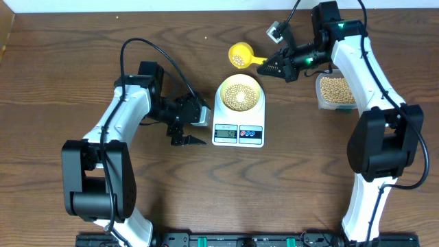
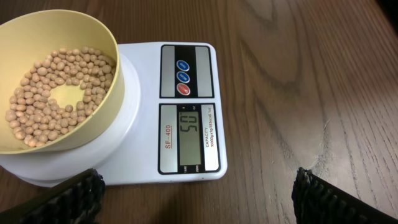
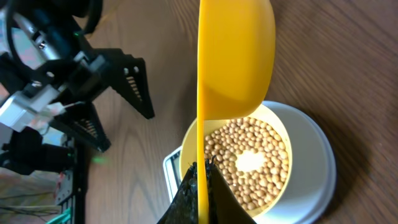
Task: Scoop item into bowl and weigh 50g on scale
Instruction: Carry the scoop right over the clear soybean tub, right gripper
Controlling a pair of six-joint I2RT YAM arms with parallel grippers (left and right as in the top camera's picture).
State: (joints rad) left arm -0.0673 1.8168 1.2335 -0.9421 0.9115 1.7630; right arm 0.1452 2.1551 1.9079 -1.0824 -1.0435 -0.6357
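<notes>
The white scale (image 1: 238, 134) stands mid-table with the pale-yellow bowl (image 1: 222, 87) on its platform. Tan beans (image 1: 240, 95) cover most of the bowl's bottom. In the left wrist view the bowl (image 2: 107, 117) and its beans (image 2: 56, 93) sit on the scale (image 2: 186, 146), whose display reads 50. My right gripper (image 1: 269, 67) is shut on the handle of a yellow scoop (image 1: 241, 55), which hangs behind the bowl, left of the gripper. From the right wrist, the scoop (image 3: 236, 56) hovers over the beans (image 3: 273, 155). My left gripper (image 1: 186, 134) is open and empty, just left of the scale.
A clear plastic tub (image 1: 336, 90) of beans stands at the right, under the right arm. The left arm's black cable loops over the table at the back left. Bare wooden table lies in front of the scale (image 2: 298, 93).
</notes>
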